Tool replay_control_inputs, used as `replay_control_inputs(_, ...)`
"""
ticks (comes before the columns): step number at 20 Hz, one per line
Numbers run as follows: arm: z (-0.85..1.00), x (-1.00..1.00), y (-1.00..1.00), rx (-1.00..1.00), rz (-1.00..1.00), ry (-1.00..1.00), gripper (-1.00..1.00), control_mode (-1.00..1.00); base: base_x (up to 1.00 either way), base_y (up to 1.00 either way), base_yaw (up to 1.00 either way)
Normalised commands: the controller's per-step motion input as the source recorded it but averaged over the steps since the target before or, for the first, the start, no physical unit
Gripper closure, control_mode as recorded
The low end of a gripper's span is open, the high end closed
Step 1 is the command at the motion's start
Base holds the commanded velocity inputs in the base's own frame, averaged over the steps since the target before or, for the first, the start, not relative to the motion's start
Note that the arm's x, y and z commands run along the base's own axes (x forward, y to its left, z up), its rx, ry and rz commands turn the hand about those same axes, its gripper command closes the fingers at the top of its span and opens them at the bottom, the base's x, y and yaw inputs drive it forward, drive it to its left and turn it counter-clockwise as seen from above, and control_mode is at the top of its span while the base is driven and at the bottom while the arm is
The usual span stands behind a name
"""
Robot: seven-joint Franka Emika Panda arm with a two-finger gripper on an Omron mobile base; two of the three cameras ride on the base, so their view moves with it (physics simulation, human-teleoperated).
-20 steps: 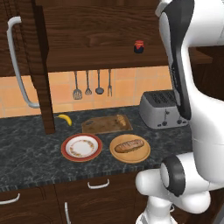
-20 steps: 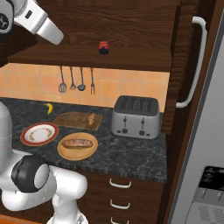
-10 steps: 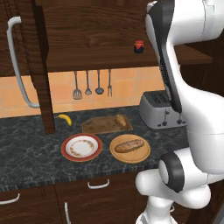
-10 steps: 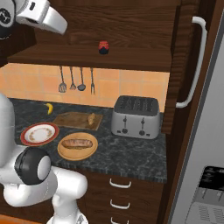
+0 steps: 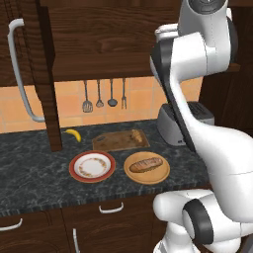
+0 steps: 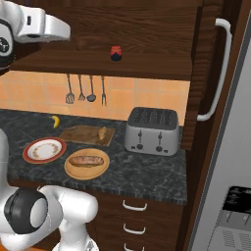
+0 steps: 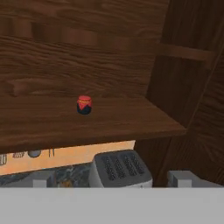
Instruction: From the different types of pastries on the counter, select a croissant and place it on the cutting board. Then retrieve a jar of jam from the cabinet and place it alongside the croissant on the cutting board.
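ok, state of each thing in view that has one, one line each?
cabinet: door open, shelf exposed.
jar of jam: upright on the cabinet shelf, lid on, not held.
croissant: on the cutting board, right end.
cutting board: flat on the counter, holds the croissant, no jar.
baguette loaf: lying on the round wooden plate.
red-rimmed plate: no food on it.
toaster: slots empty.
gripper: open, holding nothing, facing the jar.

The dark speckled counter (image 6: 142, 176) carries a wooden cutting board (image 6: 83, 134), a red-rimmed plate (image 6: 44, 150), a round tan wooden plate (image 6: 87, 164), a banana (image 6: 55, 121) and a silver toaster (image 6: 152, 131). The croissant (image 6: 102, 133) rests on the right end of the board, and the baguette-like loaf (image 6: 87, 160) lies on the tan plate. The cabinet shelf (image 7: 113, 122) carries the red-lidded jar of jam (image 7: 84, 105), standing upright.
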Motion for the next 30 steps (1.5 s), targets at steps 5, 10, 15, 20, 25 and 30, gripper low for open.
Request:
replay_control_inputs(5, -0.05, 0.54, 0.03, -0.12, 0.0, 0.03, -1.0, -1.0, 0.0, 0.0, 0.0)
replay_control_inputs(10, -0.06, 0.19, 0.0, -0.01, 0.0, 0.07, -1.0, -1.0, 0.0, 0.0, 0.0)
replay_control_inputs(15, -0.06, -0.01, -0.14, 0.15, 0.0, 0.0, -1.0, -1.0, 0.0, 0.0, 0.0)
replay_control_inputs(20, -0.41, 0.0, -0.04, 0.08, 0.0, 0.0, -1.0, -1.0, 0.0, 0.0, 0.0)
replay_control_inputs(25, 0.09, 0.17, -0.01, 0.0, 0.0, 0.0, -1.0, -1.0, 0.0, 0.0, 0.0)
replay_control_inputs(30, 0.18, 0.49, -0.01, 0.02, 0.0, 0.09, -1.0, -1.0, 0.0, 0.0, 0.0)
